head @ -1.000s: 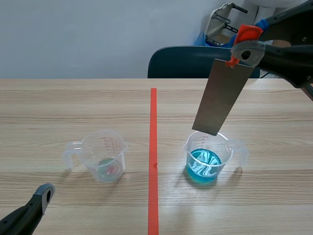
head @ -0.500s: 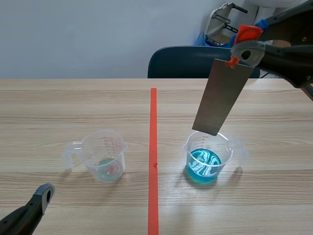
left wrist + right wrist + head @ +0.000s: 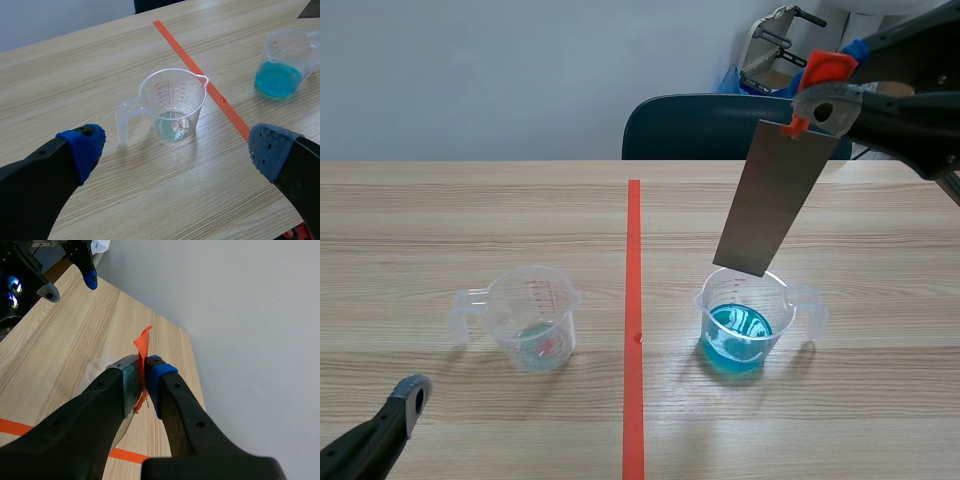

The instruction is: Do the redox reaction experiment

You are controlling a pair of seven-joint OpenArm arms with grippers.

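A grey metal plate hangs tilted, its lower end just above the rim of a clear beaker of blue liquid right of the red tape line. My right gripper is shut on the plate's top end, where an orange tape tab sticks up between the pads. Left of the line stands a second clear beaker holding only a little pale liquid. My left gripper is open low over the near table, this beaker ahead of it between the fingers. The blue beaker lies beyond the tape.
The red tape line runs down the middle of the wooden table. A dark chair stands behind the far edge, with some gear beside it.
The swirl on the blue liquid's surface has calmed. The plate and both arms have kept their places.
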